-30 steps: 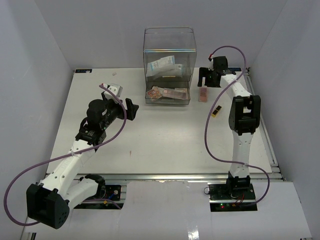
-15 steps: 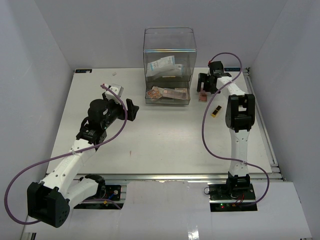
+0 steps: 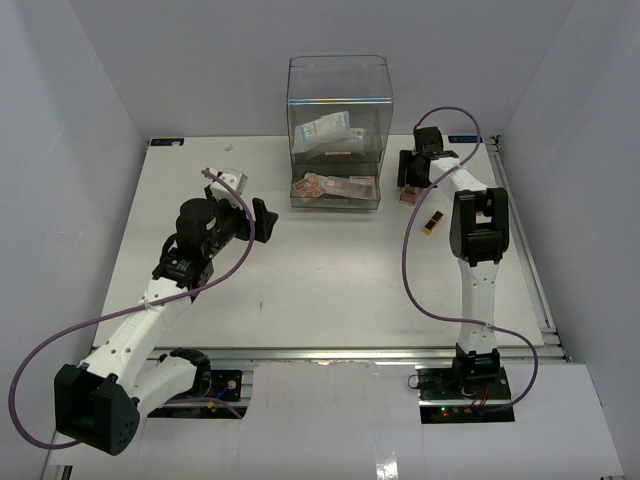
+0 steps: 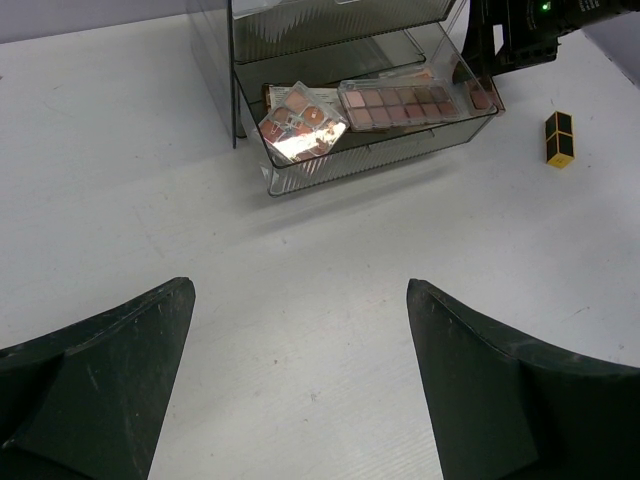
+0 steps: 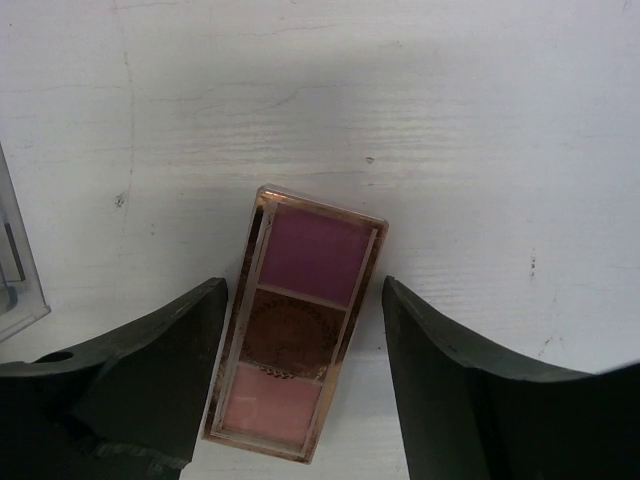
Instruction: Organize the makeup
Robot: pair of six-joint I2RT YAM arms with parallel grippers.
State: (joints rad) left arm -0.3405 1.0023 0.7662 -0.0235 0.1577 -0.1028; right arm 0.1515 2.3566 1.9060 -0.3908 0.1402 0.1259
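Observation:
A gold-framed palette (image 5: 300, 330) with purple, brown and pink pans lies flat on the table right of the box. My right gripper (image 5: 303, 284) stands over it, open, a finger (image 5: 150, 370) on each long side; the left one is close to its edge and a gap shows on the right. From above, the right gripper (image 3: 412, 180) hides most of this palette. Two more palettes (image 4: 400, 100) lie in the pulled-out drawer (image 3: 335, 188). A small black and gold tube (image 3: 432, 222) lies on the table. My left gripper (image 4: 298, 287) hangs open over bare table.
The clear acrylic drawer box (image 3: 338, 120) stands at the back centre with white-blue sachets (image 3: 325, 133) in its upper compartment. In the left wrist view the tube (image 4: 559, 138) lies right of the drawer. Grey walls close in the table on three sides.
My right gripper has come down over the palette, and its jaws have narrowed around it. The left arm shifted only slightly.

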